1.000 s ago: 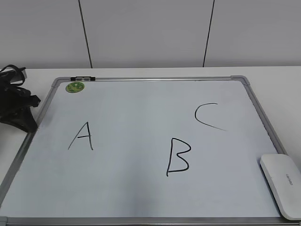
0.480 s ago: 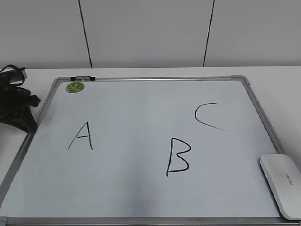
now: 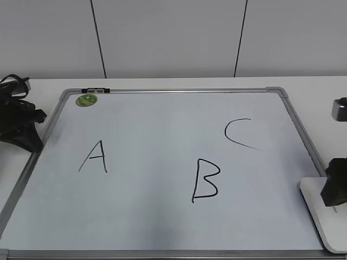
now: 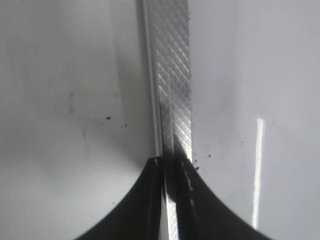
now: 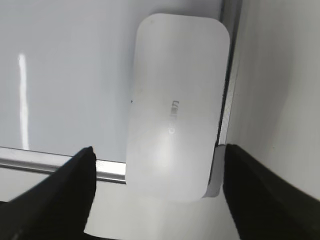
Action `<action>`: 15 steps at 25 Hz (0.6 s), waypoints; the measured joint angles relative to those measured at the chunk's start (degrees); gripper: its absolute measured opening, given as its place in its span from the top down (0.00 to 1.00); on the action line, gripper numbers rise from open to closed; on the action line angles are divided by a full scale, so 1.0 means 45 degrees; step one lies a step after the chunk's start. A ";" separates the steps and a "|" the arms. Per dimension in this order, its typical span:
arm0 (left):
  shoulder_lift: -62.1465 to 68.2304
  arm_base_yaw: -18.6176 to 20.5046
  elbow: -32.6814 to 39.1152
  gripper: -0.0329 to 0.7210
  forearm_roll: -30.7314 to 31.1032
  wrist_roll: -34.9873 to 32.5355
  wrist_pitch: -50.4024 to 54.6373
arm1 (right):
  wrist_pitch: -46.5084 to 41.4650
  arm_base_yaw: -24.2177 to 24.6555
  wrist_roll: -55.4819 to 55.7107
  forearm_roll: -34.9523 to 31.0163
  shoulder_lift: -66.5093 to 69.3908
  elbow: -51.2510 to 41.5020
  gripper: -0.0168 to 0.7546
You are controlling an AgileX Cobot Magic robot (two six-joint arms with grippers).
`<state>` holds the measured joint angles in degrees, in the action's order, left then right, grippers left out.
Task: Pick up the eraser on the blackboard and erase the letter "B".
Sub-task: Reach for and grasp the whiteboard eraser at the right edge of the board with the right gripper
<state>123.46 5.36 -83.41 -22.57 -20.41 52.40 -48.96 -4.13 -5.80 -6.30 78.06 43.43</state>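
Eraser lies on blackboard corner; right gripper spread wide above it; left gripper state indeterminate.

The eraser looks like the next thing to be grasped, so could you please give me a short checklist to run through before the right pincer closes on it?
1. Right pincer open: ok, its two fingers stand wide apart.
2. Eraser between the fingers: ok in the right wrist view, which shows one finger on each side of its near end.
3. Pincer low enough to grip: not yet; it is still above the eraser.
4. Eraser lying flat at the board's right corner, over the frame: ok.
5. Letter B unerased and clear of obstacles: ok.
6. Left pincer out of the way: ok, it sits at the board's left frame.
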 joint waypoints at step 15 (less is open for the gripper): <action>0.0000 0.0000 0.0000 0.91 0.0000 0.0000 0.0018 | 0.1418 -0.0312 0.1133 0.0953 0.2591 0.0120 0.21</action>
<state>123.46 5.36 -83.41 -22.57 -20.41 52.48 -42.58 -5.53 -0.70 -2.01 89.72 43.97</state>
